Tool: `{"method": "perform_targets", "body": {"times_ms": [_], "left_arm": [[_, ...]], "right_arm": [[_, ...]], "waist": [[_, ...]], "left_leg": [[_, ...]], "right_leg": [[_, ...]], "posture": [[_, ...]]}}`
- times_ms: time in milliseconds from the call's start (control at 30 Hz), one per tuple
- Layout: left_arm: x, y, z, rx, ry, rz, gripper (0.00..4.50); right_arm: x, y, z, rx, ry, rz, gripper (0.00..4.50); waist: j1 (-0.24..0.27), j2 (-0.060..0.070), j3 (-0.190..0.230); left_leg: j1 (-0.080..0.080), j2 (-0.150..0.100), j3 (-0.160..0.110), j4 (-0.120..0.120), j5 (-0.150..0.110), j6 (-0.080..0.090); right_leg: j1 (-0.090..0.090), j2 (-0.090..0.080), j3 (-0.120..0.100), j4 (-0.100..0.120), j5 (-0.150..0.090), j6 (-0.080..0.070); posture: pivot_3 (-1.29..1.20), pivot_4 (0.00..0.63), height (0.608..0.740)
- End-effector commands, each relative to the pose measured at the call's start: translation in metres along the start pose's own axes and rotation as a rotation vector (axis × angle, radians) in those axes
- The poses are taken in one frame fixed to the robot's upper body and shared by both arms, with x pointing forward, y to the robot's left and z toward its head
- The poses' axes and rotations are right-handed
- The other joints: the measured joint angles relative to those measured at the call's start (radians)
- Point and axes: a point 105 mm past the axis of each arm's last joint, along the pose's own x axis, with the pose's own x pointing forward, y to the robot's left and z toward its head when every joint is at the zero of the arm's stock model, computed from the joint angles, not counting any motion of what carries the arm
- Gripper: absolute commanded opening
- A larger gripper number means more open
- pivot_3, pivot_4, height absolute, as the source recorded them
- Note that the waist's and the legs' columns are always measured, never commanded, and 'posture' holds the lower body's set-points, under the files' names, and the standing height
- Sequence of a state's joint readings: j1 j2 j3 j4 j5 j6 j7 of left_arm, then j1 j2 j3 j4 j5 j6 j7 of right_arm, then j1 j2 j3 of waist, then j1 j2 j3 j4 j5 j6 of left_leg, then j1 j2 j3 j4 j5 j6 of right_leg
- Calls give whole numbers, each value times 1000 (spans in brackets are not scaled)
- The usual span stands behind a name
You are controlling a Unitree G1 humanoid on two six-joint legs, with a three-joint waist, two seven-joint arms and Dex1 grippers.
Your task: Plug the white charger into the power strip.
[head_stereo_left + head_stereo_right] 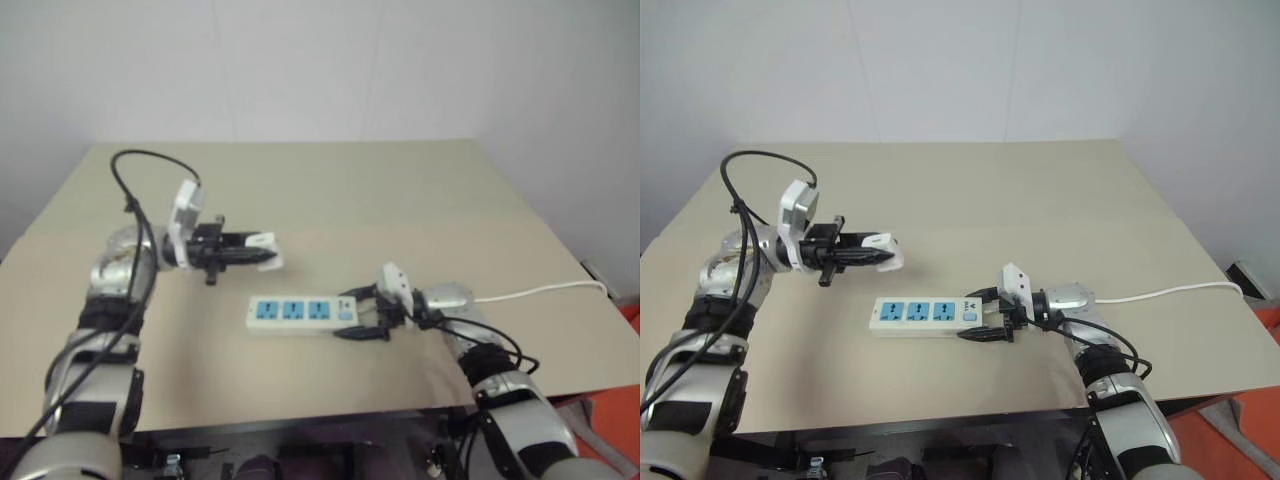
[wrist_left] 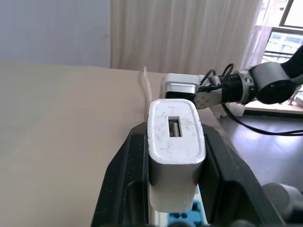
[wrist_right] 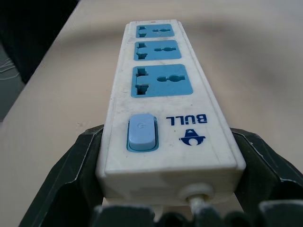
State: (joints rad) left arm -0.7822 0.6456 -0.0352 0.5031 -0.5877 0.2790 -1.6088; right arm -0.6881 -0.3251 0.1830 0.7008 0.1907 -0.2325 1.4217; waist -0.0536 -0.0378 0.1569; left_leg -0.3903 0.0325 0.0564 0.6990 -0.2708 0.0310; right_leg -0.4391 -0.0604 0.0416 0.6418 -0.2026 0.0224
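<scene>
From the head cameras, the left gripper (image 1: 262,251) hangs above the beige table (image 1: 420,190), its black fingers pinched on the white charger (image 1: 265,240), up and to the left of the power strip (image 1: 302,313). The strip lies flat near the table's front edge, three blue sockets in a row, its thin white cord (image 1: 540,291) trailing off to the right. The right gripper (image 1: 358,312) sits at the strip's switch end, fingers spread to either side of it.

Along the left wrist, the charger (image 2: 176,156) sits clamped between the two fingers (image 2: 120,184), its USB port facing up, so I'd guess the prongs point down.

Along the right wrist, the strip (image 3: 163,109) runs away from the camera, the blue switch (image 3: 141,132) nearest, and the fingers (image 3: 71,175) flank the cord end; whether they press the sides I cannot tell.

I'd say this is the carry-and-align step: the charger is lifted, not yet over a socket. Next it needs carrying over the strip, lining up with a socket, then pressing straight in while the strip is steadied.
</scene>
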Motion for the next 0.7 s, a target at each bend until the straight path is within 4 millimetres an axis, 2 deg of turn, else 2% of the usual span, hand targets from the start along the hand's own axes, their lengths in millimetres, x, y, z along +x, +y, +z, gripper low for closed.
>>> {"method": "perform_targets", "body": {"times_ms": [33, 200, 367, 700], "left_arm": [[4, -13, 4, -1, -11, -41, 1012], [8, -21, -14, -93, 61, -69, 1012], [14, -16, -31, -99, 120, -58, 1012], [39, -8, -49, 6, 203, -88, 1012]], "right_arm": [[2, -1, 4, -44, -22, 7, 3421], [7, 0, -5, -44, 5, 18, 3421], [8, 1, -17, -33, 39, 6, 3421], [9, 1, -22, -22, 48, -13, 3421]], "waist": [[6, 0, 0], [7, 0, 0], [5, 0, 0], [5, 0, 0]], "left_leg": [[0, 0, 0, 0, 0, 0], [0, 0, 2, 0, 0, 0], [3, 0, 3, -1, 0, -1], [7, 0, 8, 0, 1, -1]], "right_leg": [[0, 0, 0, 0, 0, 0], [0, 0, 0, 0, 0, 0], [1, 1, 1, -1, 0, 0], [3, 1, 1, 0, 0, -1]], "posture": [[0, 150, 740], [0, 150, 740], [0, 150, 740], [0, 150, 740]]}}
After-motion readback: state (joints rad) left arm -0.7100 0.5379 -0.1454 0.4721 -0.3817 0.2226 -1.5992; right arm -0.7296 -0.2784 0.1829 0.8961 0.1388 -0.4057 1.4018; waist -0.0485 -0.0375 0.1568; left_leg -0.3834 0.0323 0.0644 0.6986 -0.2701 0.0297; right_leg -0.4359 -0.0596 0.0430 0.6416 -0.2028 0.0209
